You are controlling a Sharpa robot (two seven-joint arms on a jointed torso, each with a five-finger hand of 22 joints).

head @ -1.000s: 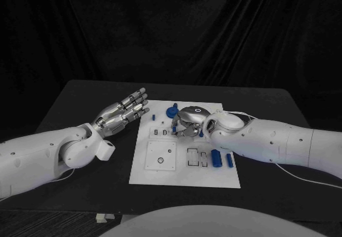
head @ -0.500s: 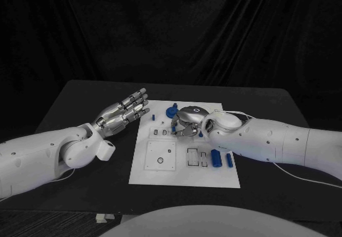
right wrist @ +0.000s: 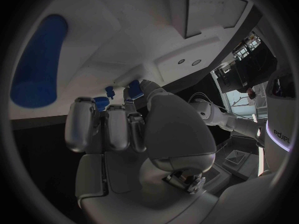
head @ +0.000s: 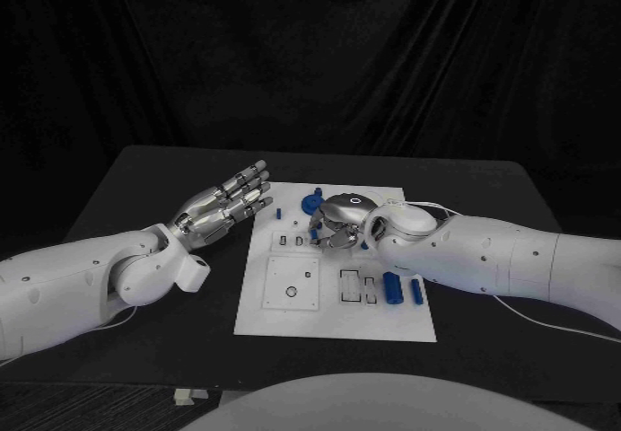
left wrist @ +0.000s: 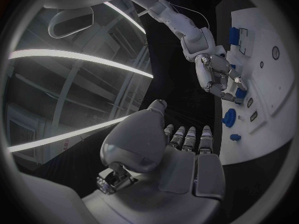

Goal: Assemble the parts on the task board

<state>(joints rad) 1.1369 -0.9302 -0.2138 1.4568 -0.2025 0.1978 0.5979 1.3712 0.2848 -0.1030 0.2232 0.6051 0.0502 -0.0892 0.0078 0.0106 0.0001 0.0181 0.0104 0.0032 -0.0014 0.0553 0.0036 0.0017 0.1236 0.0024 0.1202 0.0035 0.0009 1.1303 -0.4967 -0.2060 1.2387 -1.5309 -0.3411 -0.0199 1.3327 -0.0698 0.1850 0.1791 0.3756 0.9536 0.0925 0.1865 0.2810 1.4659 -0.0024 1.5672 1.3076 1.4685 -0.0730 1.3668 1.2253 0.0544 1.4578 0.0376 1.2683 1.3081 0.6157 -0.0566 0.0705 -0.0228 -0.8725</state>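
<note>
right hand [head: 339, 218] hides part (grasp unclear)

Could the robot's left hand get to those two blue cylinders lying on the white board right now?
Probably not easily. The left hand hovers open off the white task board's left edge, while the two blue cylinders lie near its right side, close beside the right arm, whose right hand works just beyond.

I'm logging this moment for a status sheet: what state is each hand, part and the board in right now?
Left robot hand: open, fingers spread, beside the board.
Right robot hand: fingers curled down over the board; whether it holds a part, cannot tell.
Task board: flat on the table.
Two blue cylinders: lying on the board.
Blue round part: lying flat at the board's far edge.
</note>
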